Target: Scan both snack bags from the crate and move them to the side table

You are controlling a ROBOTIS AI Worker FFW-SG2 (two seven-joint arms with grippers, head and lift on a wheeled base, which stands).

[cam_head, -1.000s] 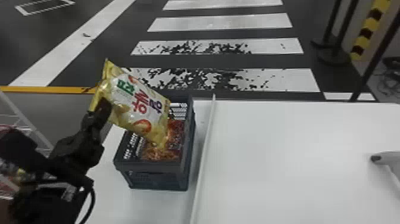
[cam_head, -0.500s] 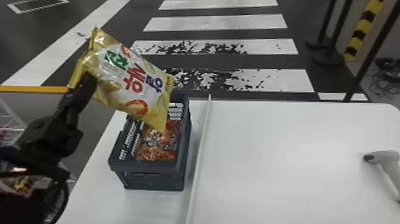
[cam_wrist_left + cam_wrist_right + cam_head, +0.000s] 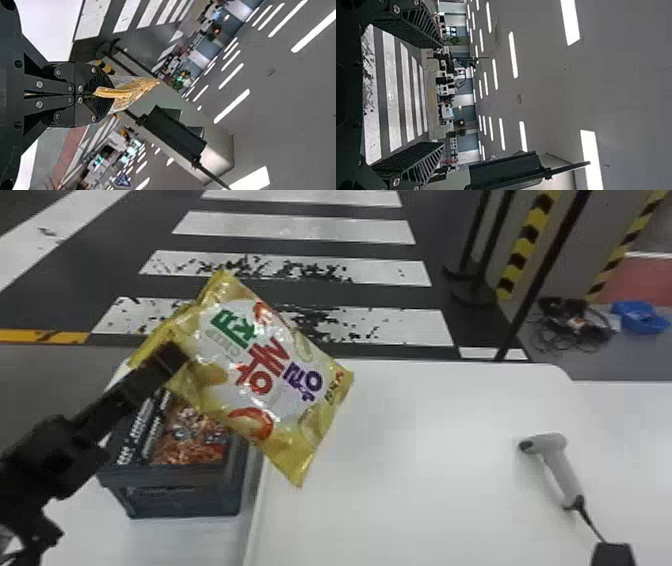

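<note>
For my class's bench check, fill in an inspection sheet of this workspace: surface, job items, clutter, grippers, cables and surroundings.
Surface: white table, with a second white surface beside it on the robot's left.
Job's things: yellow snack bag held up, hiding part of the crate; reddish snack bag inside the crate; scanner lying on the white table.
Clutter: blue item on the floor beyond.
Grippers: left gripper closed on the yellow bag's edge; right gripper open, nothing between its fingers.
Cables: cord from the scanner's handle; dark tangle on the floor.
Surroundings: white floor stripes; black posts.
</note>
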